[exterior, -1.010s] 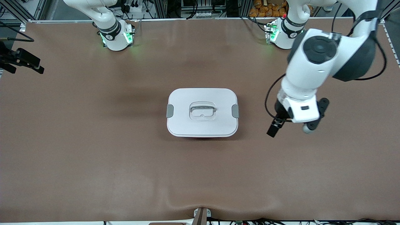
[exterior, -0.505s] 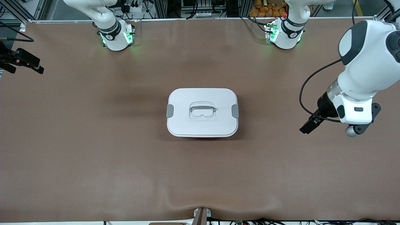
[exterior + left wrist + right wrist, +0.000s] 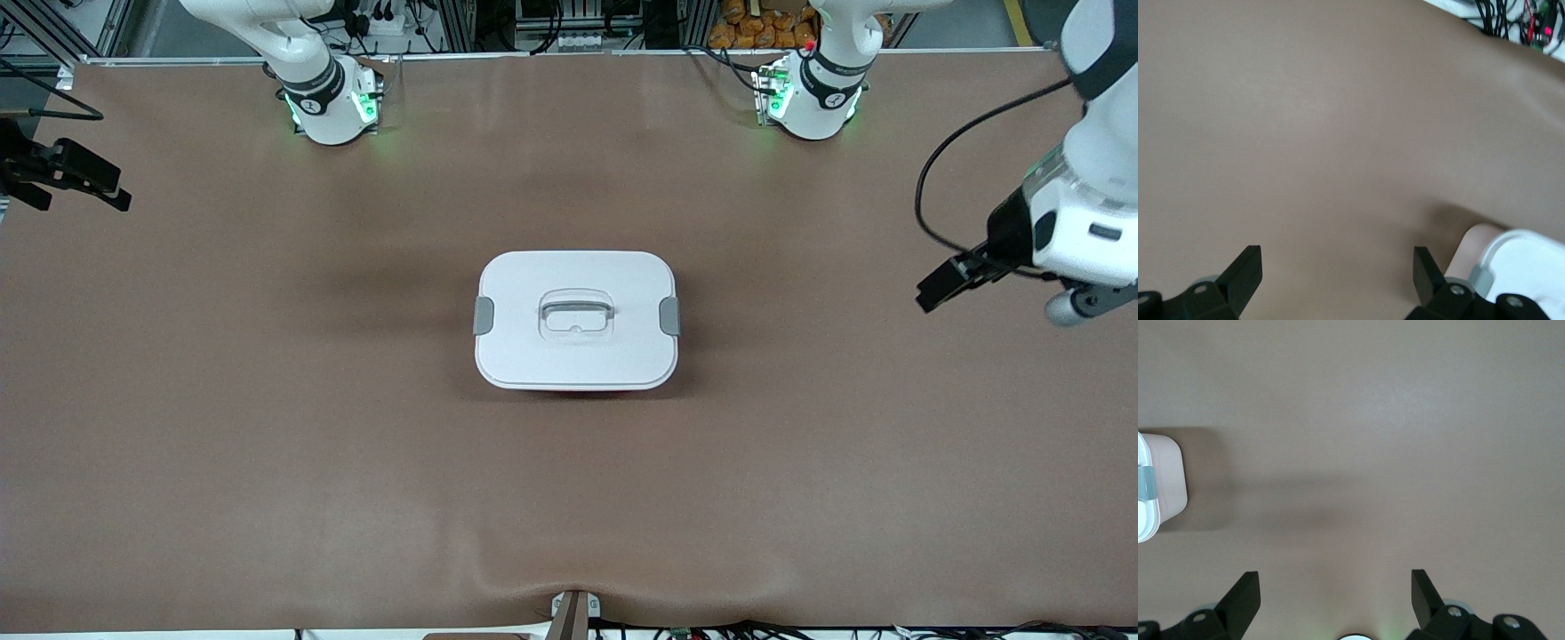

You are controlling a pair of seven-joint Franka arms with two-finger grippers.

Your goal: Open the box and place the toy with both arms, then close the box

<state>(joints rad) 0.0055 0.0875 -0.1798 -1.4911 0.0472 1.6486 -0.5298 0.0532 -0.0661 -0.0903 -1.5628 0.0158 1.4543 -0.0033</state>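
Brown table (image 3: 267,400) everywhere, with the box (image 3: 576,320) dead centre, white lid (image 3: 578,356) on, both grey clips (image 3: 669,316) down. My left gripper (image 3: 1337,280) hangs over bare table at its own end, fingers spread, nothing held. My right gripper (image 3: 1335,600) is spread too, over bare table at the right arm's end.

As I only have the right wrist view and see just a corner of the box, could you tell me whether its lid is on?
Observer: Yes, the white lid sits flat on the box, with a grey clip at each end.
Operator: Thank you. Where is the left gripper?
Observer: The left gripper hangs over the table toward the left arm's end, apart from the box, jaws open.
Operator: Can you see the toy?
Observer: No, the toy shows in no view.
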